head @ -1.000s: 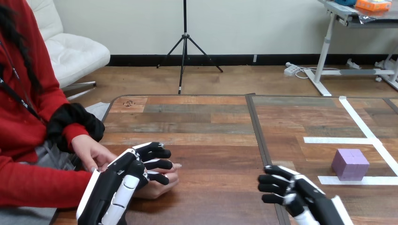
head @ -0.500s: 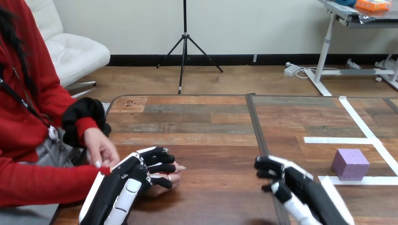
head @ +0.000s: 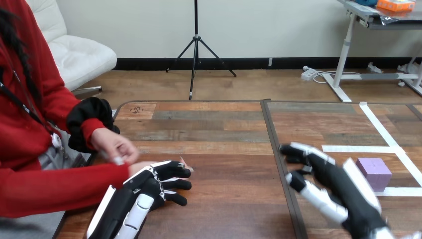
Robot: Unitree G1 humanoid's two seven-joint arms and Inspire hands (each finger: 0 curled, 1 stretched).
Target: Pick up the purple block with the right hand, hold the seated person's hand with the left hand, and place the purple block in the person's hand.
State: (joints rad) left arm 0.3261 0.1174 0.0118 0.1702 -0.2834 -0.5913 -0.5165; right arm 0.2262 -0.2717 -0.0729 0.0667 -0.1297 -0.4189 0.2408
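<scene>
Here we find the purple block [head: 377,169] sitting on the table [head: 224,134] at its right side, in the angle of the white tape lines [head: 358,148]. Just left of it, and covering its left edge from our view, is the right hand [head: 343,186], its fingers stretched out and released, grasping nothing. Well apart, at the table's left, the left hand [head: 144,191] lies over the person's lower hand [head: 137,167], of which we see little; whether it grips that hand we cannot tell. The person's upper hand [head: 113,145] is just behind, blurred.
</scene>
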